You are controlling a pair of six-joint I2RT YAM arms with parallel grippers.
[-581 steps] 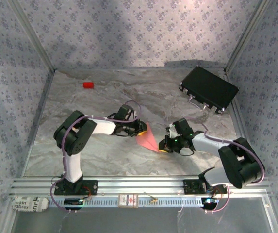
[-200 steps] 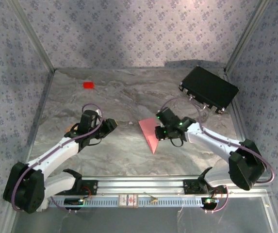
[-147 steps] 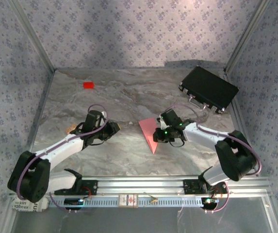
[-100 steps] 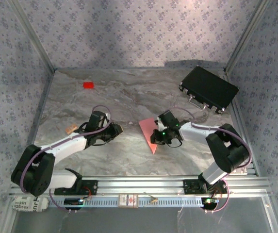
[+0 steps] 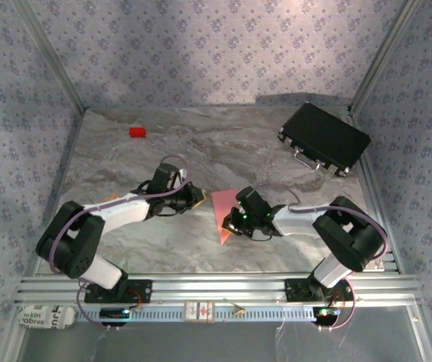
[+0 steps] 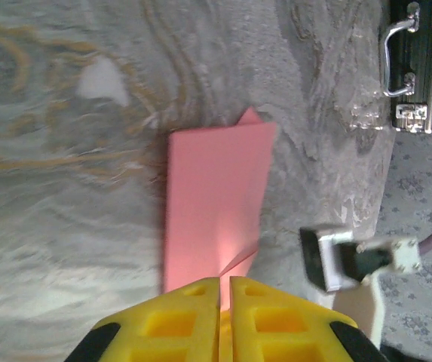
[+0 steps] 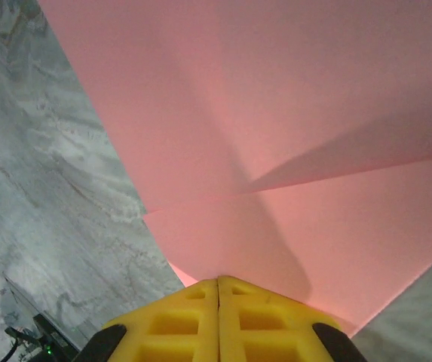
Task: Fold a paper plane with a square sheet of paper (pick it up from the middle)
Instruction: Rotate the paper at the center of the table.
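The folded salmon-pink paper point(image 5: 222, 213) lies flat on the marbled desk point(image 5: 163, 245) between the two arms, its point toward the near edge. The left end effector point(image 6: 225, 280) sits at one edge of it, fingers drawn almost together, and the right end effector point(image 7: 218, 280) rests over the opposite side, fingers pressed together. The black case point(image 5: 325, 138) at the far right is closed, its contents hidden.
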